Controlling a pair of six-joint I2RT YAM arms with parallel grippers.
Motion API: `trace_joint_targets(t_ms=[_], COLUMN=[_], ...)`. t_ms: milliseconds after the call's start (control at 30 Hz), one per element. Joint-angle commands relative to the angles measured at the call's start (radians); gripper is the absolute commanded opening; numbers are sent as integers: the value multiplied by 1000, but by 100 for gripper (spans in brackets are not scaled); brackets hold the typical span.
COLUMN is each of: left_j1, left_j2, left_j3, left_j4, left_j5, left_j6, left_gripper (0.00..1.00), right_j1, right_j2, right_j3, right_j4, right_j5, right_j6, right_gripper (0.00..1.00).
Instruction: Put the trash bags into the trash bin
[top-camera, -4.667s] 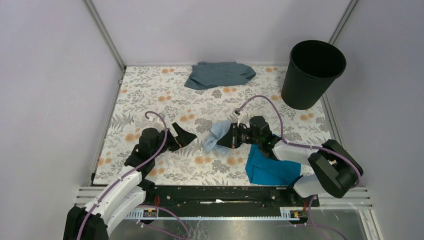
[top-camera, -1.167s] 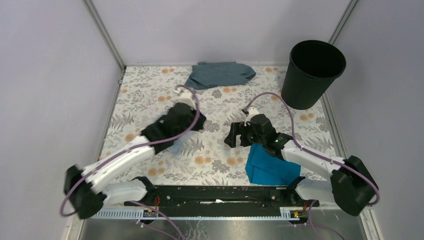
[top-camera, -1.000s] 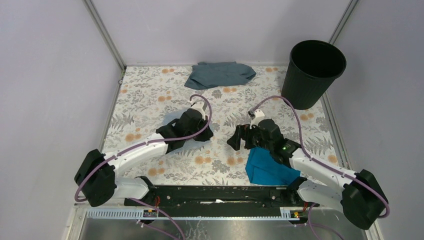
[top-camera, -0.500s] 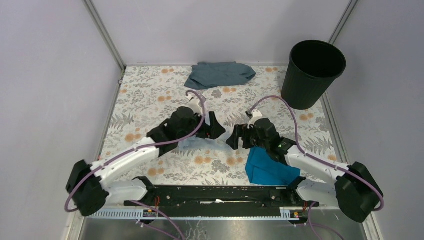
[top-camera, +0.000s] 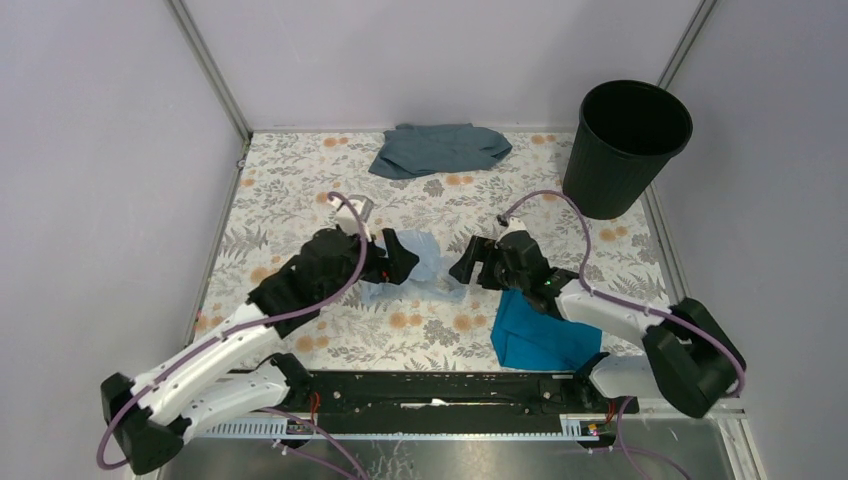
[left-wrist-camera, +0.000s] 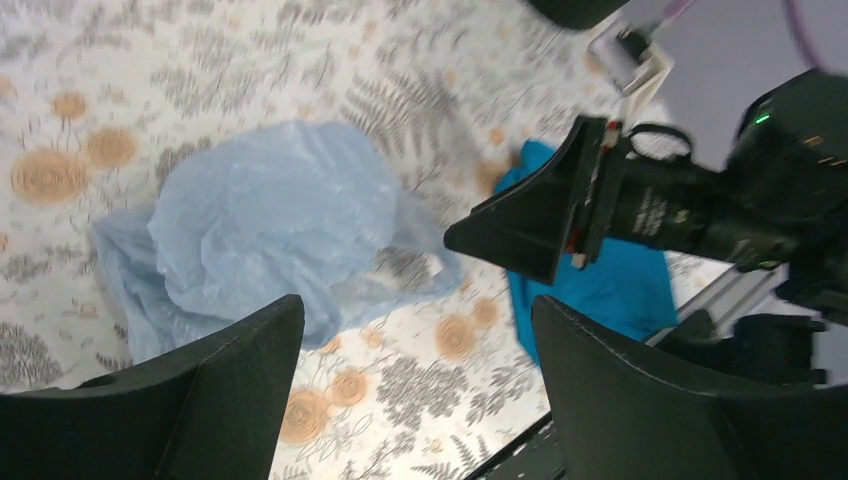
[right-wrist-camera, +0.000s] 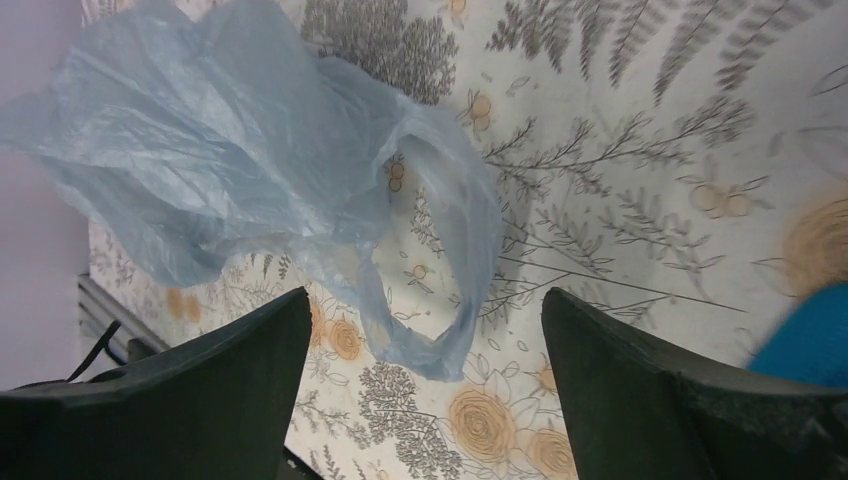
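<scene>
The trash bag (top-camera: 425, 268), a thin, wrinkly pale blue film, lies loose on the floral table between my two grippers. My left gripper (top-camera: 403, 262) stands open just left of it with nothing between its fingers. In the left wrist view the trash bag (left-wrist-camera: 265, 225) lies ahead of the left gripper (left-wrist-camera: 417, 308). My right gripper (top-camera: 461, 265) is open too and faces the bag from the right. In the right wrist view the trash bag (right-wrist-camera: 240, 150) trails a loop toward the right gripper (right-wrist-camera: 425, 300). The black trash bin (top-camera: 625, 145) stands upright at the far right corner.
A bright teal cloth (top-camera: 538, 335) lies under the right arm near the front edge; it also shows as the teal cloth (left-wrist-camera: 612, 285). A dull grey-blue cloth (top-camera: 438, 148) lies at the back middle. Walls close in the table (top-camera: 300, 190) on three sides.
My right gripper opened and let go of the bag, then the left one drew back to the left. The bag now lies uncovered on the table. The right gripper edged slightly left toward it.
</scene>
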Motion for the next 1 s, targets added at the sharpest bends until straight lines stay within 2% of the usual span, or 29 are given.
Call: trace_joint_targets(t_ms=[0, 200, 267, 400, 533, 600, 700, 800, 867, 933, 967], left_j1=[0, -12, -17, -18, -20, -22, -21, -22, -21, -20, -20], left_j2=[105, 226, 250, 290, 328, 338, 330, 301, 277, 248, 231], left_j3=[-46, -42, -39, -40, -36, -36, -40, -32, -23, -14, -11], left_j4=[-19, -14, -10, 24, 38, 34, 16, -23, -54, -89, -106], left_j5=[-20, -108, -140, -159, -148, -151, -192, -253, -306, -374, -406], left_j6=[-20, -5, 6, 13, 11, 17, 21, 24, 27, 25, 21], left_gripper=[87, 87, 83, 70, 51, 45, 38, 28, 22, 12, 8], right_j1=[-3, -2, -2, -2, -1, -1, -2, -2, -2, -2, -2], right_j2=[123, 254, 289, 341, 367, 361, 334, 251, 154, 58, 9], right_j3=[-4, -9, -17, -35, -45, -59, -76, -77, -72, -67, -66], right_j4=[153, 269, 320, 430, 477, 491, 488, 391, 285, 156, 104], right_j5=[-118, -156, -183, -213, -224, -213, -196, -147, -99, -36, -8], right_j6=[162, 224, 251, 283, 288, 278, 240, 159, 82, 11, -18], right_gripper=[91, 91, 88, 75, 62, 53, 30, 13, 6, 0, 0])
